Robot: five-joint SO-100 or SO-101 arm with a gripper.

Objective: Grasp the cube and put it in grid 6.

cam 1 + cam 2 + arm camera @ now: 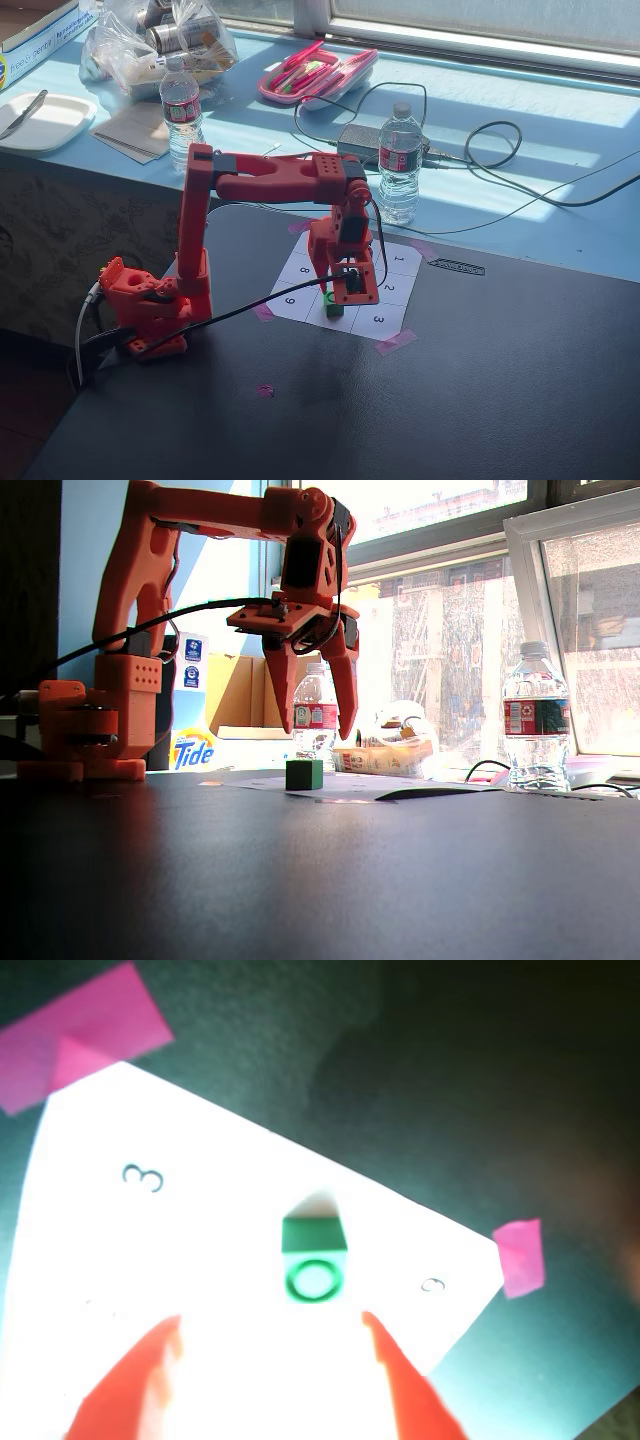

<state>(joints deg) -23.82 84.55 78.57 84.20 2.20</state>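
Wrist view shows the cube (314, 1260) on the white numbered sheet (200, 1250), between the cells marked 3 and 9, so it probably lies in grid 6 (333, 312) already. The gripper (315, 732) hangs above it with fingers apart, holding nothing. If it comes down again, a finger could push the cube off. The sheet is taped on a dark table (480, 380) beside a sunny window.

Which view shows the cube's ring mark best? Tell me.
The wrist view: it looks straight down on the cube, so the ring on its top face is clear, between the open pincer's tips. The low fixed view shows only a plain side face; the high one shows a small green speck.
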